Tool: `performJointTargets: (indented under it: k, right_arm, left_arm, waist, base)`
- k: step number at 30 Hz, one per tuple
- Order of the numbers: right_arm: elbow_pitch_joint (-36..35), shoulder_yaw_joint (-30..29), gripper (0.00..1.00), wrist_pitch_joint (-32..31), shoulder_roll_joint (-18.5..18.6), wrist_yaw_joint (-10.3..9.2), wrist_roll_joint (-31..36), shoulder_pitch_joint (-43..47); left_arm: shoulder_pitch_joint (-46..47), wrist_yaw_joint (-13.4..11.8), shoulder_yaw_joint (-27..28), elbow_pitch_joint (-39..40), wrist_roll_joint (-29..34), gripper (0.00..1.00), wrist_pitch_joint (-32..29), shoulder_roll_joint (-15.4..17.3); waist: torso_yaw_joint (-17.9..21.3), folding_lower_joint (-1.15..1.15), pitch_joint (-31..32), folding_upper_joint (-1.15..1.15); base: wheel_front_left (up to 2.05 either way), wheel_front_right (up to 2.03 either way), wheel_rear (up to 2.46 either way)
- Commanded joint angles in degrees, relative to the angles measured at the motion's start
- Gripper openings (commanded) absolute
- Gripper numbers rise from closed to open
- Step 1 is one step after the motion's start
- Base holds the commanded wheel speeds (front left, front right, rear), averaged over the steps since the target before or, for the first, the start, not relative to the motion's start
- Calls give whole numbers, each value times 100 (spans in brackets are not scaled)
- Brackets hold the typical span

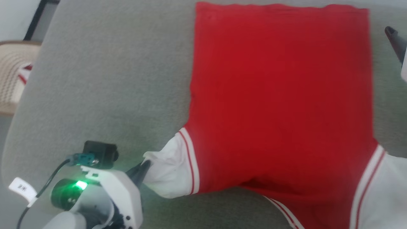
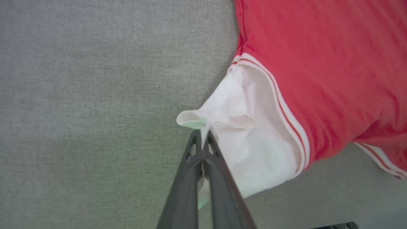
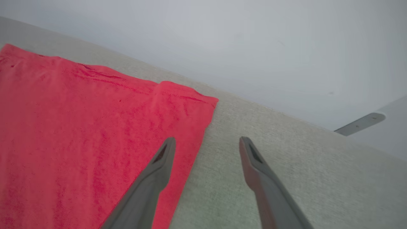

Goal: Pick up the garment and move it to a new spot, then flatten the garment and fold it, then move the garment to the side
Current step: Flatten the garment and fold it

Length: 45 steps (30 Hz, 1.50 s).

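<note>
Head view has the garment [image 1: 279, 95] spread flat, plain red side up, on the grey fabric surface [image 1: 111, 79]. The left claw [image 2: 202, 136] is clamped on the end of a white short sleeve at the garment's near left corner. The right claw [image 3: 205, 141] hangs with its fingers apart over the garment's right edge.

White glossy wrist housing [image 1: 119, 190] with small dark screws [image 1: 127, 218], glowing green ring [image 1: 68, 190], black boxy camera [image 1: 100, 152], teal plug [image 1: 83, 159], thin black cable [image 1: 47, 183], white paper tag [image 1: 22, 189], left gripper [image 2: 202, 135] with long dark grey tapered fingers [image 2: 222, 184], triangular cut-outs near the tips, right gripper [image 3: 206, 141] alike.
</note>
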<state>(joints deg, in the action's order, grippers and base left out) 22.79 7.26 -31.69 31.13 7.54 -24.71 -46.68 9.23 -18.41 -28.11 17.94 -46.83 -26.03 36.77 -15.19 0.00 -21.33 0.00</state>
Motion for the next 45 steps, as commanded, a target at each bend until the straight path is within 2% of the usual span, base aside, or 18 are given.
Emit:
performJointTargets:
  k: [1,6,14,22,23,24,25,30,35,40,45]
  right_arm:
    - [136,30,100,44,3,-10,68,-155]
    - [1579,42,100,61,-49,-10,351,-1122]
    - [3341,-272,100,-134,-45,-10,869,-2086]
    - [4651,-295,100,-1136,-154,-5,1204,-2203]
    - [4712,-262,91,-1230,-169,-5,1220,-2206]
    - [4740,-202,49,-1313,-184,-5,1248,-2216]
    - [4750,-156,0,-1345,-168,-5,1268,-2217]
    - [4638,78,0,-1355,-94,-11,1307,-2256]
    - [4278,601,0,-1441,-312,-6,1010,-2064]
    - [3635,1134,0,-1503,-339,-6,421,-1690]
    - [2381,1764,0,-1673,-19,-6,-523,-942]
  left_arm:
    - [109,28,-25,-21,10,0,28,-51]
    - [425,212,-241,-179,90,0,42,-284]
    - [817,479,-515,-481,126,0,107,-665]
    - [979,626,-592,-749,65,0,190,-827]
    - [984,634,-587,-769,62,0,193,-827]
    - [993,637,-578,-784,53,0,200,-828]
    - [1000,637,-568,-801,53,0,211,-831]
    - [961,624,-511,-869,22,0,233,-775]
    - [883,614,-394,-861,-29,0,253,-647]
    - [858,576,-312,-879,-64,0,221,-521]
    - [772,509,-215,-838,-95,0,182,-381]
  waist:
    - [-187,0,-167,0]
    - [-498,0,-394,0]
    - [-959,0,-683,0]
    - [-1164,0,-812,0]
    - [-1161,0,-813,0]
    - [-1154,0,-811,0]
    - [-1143,0,-805,0]
    - [-991,0,-688,0]
    - [-667,0,-468,0]
    - [-361,0,-284,0]
    - [10,0,-64,0]
  base:
    - [0,0,0]
    - [0,0,0]
    - [0,0,0]
    - [0,0,0]
    - [0,0,0]
    - [0,0,0]
    - [0,0,0]
    - [0,0,0]
    - [0,0,0]
    - [0,0,0]
    - [0,0,0]
